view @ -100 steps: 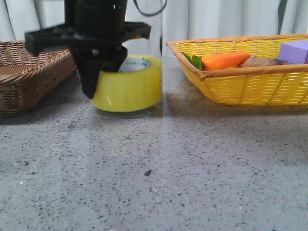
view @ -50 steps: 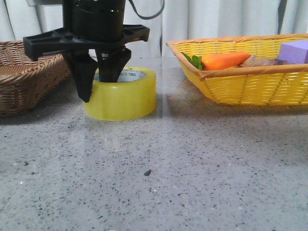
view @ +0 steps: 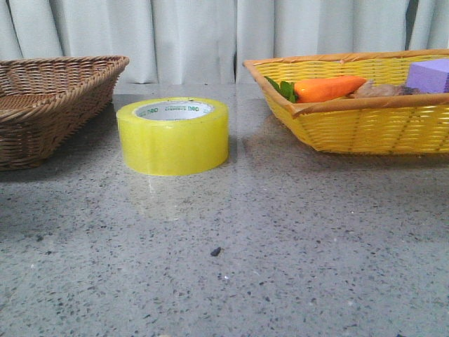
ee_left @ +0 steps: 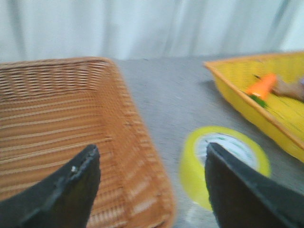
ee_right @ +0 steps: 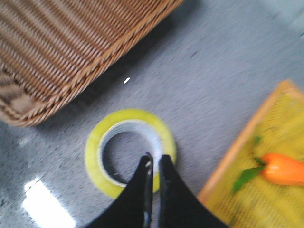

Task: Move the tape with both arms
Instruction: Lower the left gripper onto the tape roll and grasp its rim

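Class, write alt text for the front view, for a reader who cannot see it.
A roll of yellow packing tape stands flat on a speckled grey table, untouched, with no gripper in view. A brown wicker basket sits to its left; a yellow basket to its right holds a toy carrot and a purple block.

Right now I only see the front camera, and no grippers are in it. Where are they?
Observer: The right gripper hangs above the tape, too high for your view.
Operator: Is it holding something?
Observer: No. It is shut, with nothing between its fingers.
Operator: And the left one?
Observer: The left gripper is wide open, up over the edge of the brown basket next to the tape.
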Available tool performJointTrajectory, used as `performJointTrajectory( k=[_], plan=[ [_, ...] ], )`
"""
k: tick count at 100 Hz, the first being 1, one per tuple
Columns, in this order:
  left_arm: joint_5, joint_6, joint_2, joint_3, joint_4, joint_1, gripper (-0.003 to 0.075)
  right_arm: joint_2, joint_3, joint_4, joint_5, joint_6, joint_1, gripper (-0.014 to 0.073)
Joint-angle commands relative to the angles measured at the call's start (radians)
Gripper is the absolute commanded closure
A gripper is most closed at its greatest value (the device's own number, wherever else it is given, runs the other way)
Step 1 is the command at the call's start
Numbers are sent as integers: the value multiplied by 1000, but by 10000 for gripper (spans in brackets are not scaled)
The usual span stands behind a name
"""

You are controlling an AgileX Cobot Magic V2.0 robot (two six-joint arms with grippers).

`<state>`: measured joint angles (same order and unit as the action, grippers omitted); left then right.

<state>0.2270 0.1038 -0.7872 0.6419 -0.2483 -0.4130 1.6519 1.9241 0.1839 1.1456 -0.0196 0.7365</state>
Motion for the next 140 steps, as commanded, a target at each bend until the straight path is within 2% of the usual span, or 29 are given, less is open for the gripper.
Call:
performJointTrajectory(
  k=[1, 19, 33, 62, 89, 94, 99, 111, 122, 140],
  plan=[
    [-34, 3, -94, 101, 7, -90, 282, -122, 34, 80, -61, 11, -8, 668],
    [51, 59, -310, 272, 7, -248, 282, -265, 34, 124, -41, 29, -8, 668],
    [148, 80, -477, 404, 7, -313, 282, -344, 34, 145, 36, 37, -8, 668],
    [319, 106, -764, 596, 7, -329, 282, -433, 34, 163, 103, 40, -8, 668],
    [326, 106, -873, 646, 28, -329, 285, -442, 34, 163, 129, 41, -8, 668],
    [326, 106, -879, 646, 29, -329, 309, -442, 32, 163, 129, 41, -8, 668],
    [326, 106, -885, 646, 29, -329, 365, -442, 32, 163, 129, 41, -8, 668],
    [328, 104, -890, 646, 27, -327, 580, -442, 32, 163, 129, 41, -8, 668],
    [328, 104, -890, 646, 27, -327, 743, -442, 32, 163, 129, 41, -8, 668],
    [359, 104, -864, 672, 54, -327, 741, -440, 32, 163, 129, 41, -8, 668]
  ],
)
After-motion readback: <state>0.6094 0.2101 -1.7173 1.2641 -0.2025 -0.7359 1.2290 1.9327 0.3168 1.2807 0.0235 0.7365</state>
